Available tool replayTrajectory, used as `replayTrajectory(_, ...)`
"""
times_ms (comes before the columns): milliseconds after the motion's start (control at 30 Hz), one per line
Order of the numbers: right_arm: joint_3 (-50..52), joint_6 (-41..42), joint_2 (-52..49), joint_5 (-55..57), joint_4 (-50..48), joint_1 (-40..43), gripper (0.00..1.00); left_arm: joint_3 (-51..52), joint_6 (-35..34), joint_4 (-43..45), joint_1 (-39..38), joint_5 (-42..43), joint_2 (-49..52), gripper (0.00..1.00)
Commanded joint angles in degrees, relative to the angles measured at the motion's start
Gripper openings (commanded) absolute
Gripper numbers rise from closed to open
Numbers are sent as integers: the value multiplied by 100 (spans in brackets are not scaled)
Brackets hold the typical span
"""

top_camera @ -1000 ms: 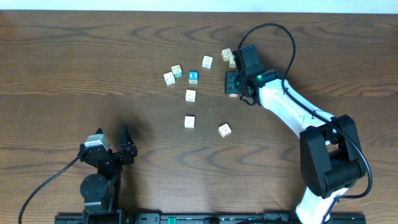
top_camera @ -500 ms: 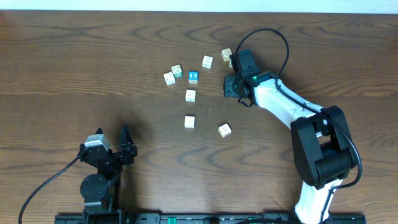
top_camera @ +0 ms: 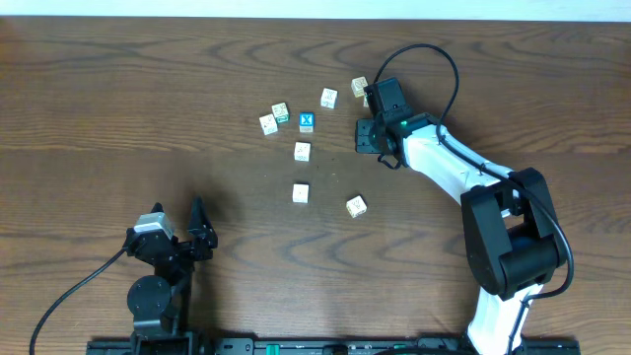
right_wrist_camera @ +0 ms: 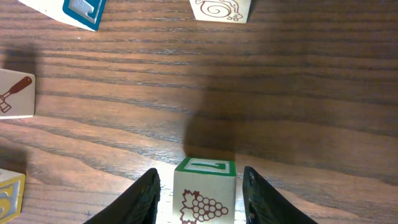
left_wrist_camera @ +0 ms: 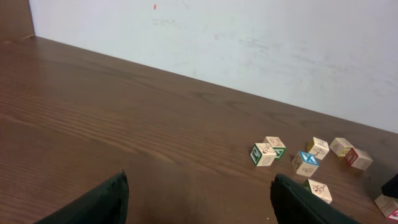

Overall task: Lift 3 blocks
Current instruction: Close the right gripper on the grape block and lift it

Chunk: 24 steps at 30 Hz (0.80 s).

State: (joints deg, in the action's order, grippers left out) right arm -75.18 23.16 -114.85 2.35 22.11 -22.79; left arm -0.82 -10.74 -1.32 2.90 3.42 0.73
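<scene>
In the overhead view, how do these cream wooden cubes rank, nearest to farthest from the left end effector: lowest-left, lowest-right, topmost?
From the left end effector:
1. Lowest-left cream wooden cube, mid-table.
2. Lowest-right cream wooden cube, further right.
3. Topmost cream wooden cube, farthest back, on the right.

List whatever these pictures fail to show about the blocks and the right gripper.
Right wrist: the bottom edge cuts off the grape block and the fingers of the right gripper, so contact cannot be told.
Overhead: the right gripper's body covers the grape block, which is unseen there.
Left wrist: the frame's corner crops the far-right block, and its print is unreadable.
</scene>
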Motion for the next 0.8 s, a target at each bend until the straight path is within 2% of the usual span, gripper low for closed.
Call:
replayTrajectory(0,-79,-48,-59,81,68,-13,40,59,-50,-251,4,-24,-50,73)
replayTrajectory(767,-79,-50,-61,83,212,-13,38,59,-50,-251,4,-24,-50,74)
